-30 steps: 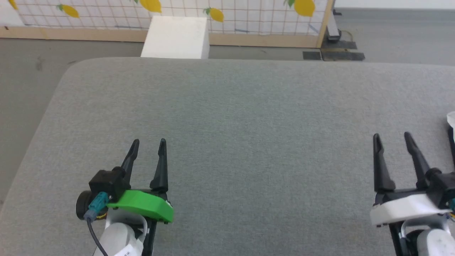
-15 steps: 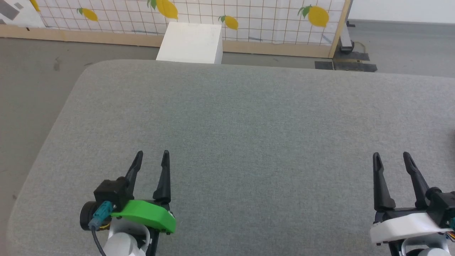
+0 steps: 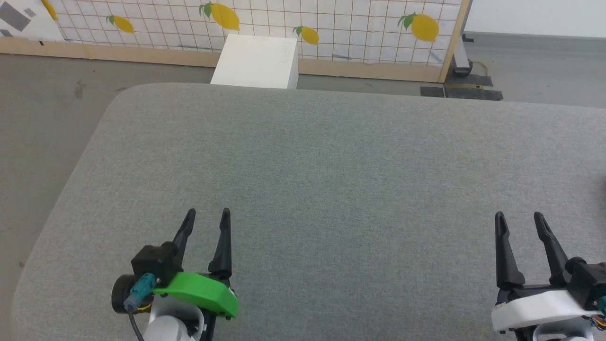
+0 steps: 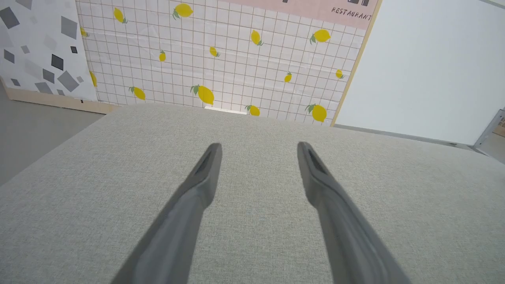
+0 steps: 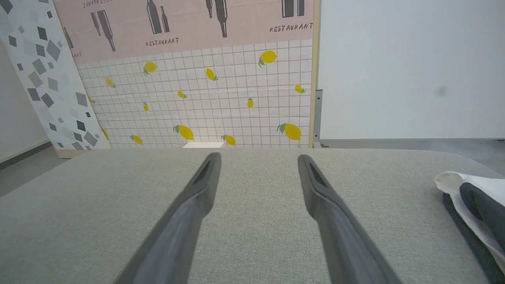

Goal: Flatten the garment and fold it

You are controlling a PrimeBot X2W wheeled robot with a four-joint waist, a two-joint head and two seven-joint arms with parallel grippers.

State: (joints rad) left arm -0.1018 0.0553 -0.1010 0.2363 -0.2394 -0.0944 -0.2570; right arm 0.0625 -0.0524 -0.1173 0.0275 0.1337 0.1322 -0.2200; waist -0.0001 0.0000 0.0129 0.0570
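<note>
We count two grippers over one grey table (image 3: 331,166), left gripper (image 3: 208,211) fingers spread apart, empty, right gripper (image 3: 518,215) likewise apart, empty, one garment (image 5: 473,201) bunched on the table, right side of our right wrist view, one white box (image 3: 255,61) beyond.

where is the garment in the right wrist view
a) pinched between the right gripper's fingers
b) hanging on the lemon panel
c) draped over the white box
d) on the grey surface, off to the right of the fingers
d: the white and black garment lies on the grey padded surface at that view's right edge, apart from the open right gripper.
</note>
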